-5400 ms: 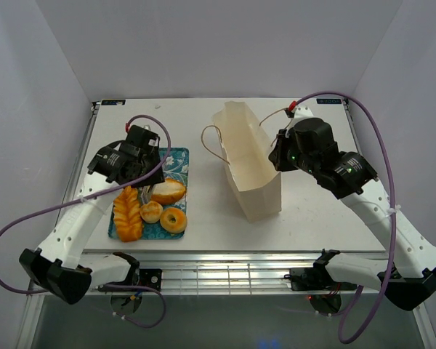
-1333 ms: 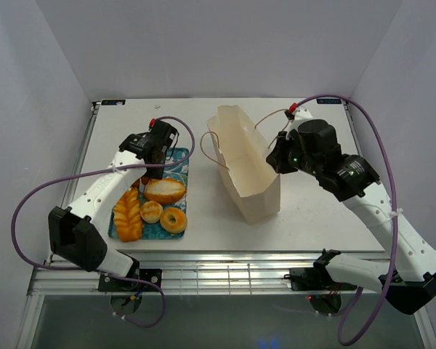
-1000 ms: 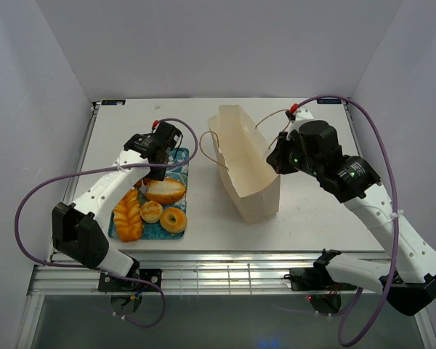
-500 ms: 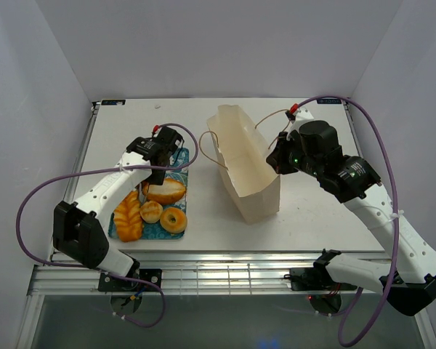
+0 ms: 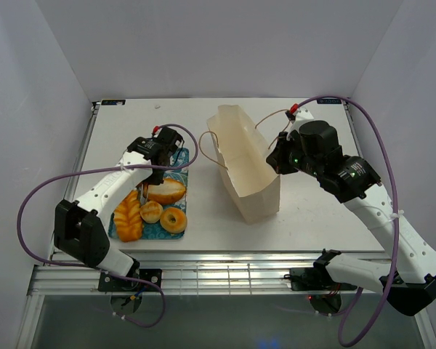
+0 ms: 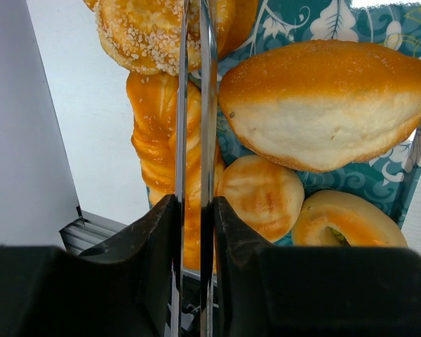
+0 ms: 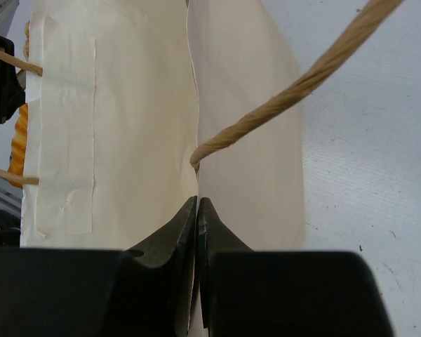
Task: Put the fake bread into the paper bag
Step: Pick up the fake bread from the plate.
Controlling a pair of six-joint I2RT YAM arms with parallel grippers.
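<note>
The paper bag [image 5: 247, 167] stands open at the table's middle. My right gripper [image 5: 275, 161] is shut on its right wall's rim, also seen in the right wrist view [image 7: 197, 200], beside a cord handle [image 7: 302, 84]. My left gripper [image 5: 156, 166] hangs over the back of the teal tray [image 5: 180, 156]. Its thin fingers [image 6: 181, 105] are nearly together across a round sesame pastry [image 6: 147, 35], which still lies on the tray. On the tray lie the braided loaf [image 5: 128, 212], oval roll [image 5: 165, 191], small bun [image 5: 151, 211] and ring bagel [image 5: 174, 219].
The bag's left cord handle [image 5: 207, 145] loops out toward the tray. White walls close in the table on three sides. A metal rail [image 5: 218, 273] runs along the near edge. Purple cables arc beside both arms.
My left gripper has come down a little over the tray's rear end. The right arm and the bag have stayed still.
</note>
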